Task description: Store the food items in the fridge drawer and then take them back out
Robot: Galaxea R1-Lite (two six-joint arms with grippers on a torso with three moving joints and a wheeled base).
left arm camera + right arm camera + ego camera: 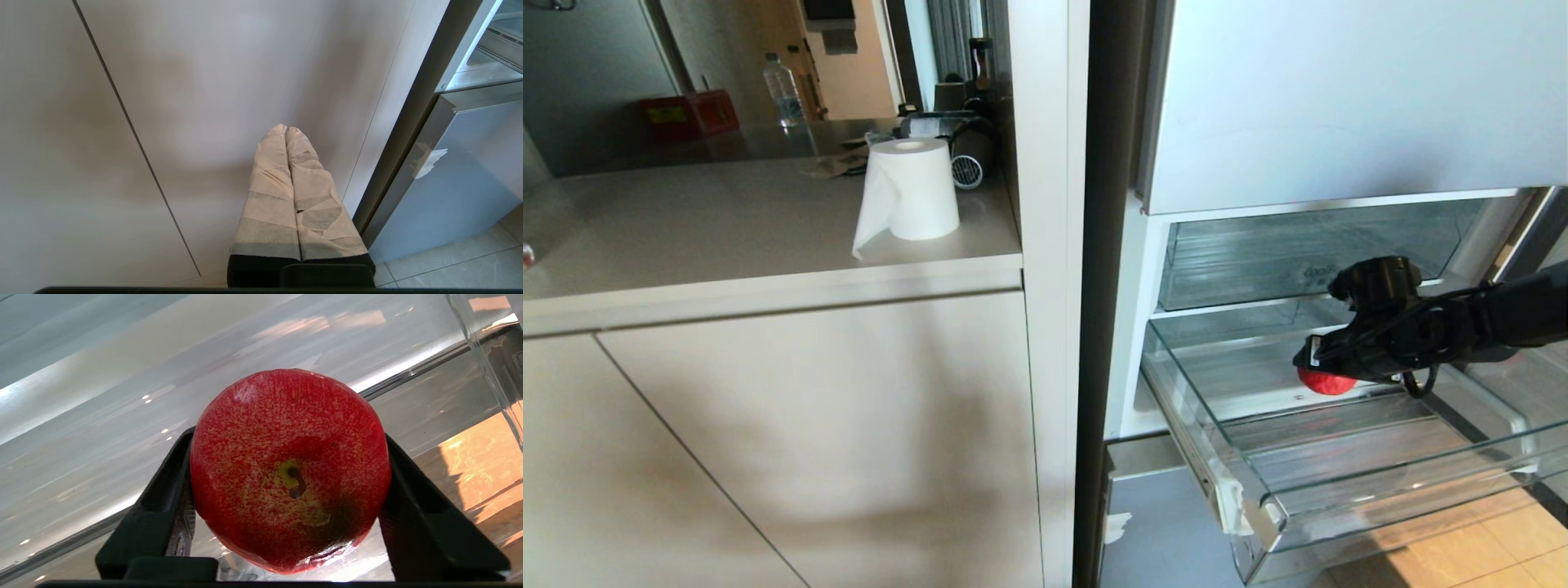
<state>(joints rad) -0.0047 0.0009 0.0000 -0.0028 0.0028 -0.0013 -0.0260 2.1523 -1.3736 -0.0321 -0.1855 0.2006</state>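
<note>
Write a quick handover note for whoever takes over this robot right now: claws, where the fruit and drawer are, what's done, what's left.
Right claw: inside the pulled-out fridge drawer, fingers against both sides of the red apple; whether the grip is firm cannot be told.
Left claw: shut, empty, parked in front of the cabinet door.
Things: the apple sits low in the drawer, toward its back. No second fruit is visible in any view.
Done: drawer is open, apple is in it.
Left: cannot tell whether this is the storing or the retrieving leg; check for the other fruit before continuing.
</note>
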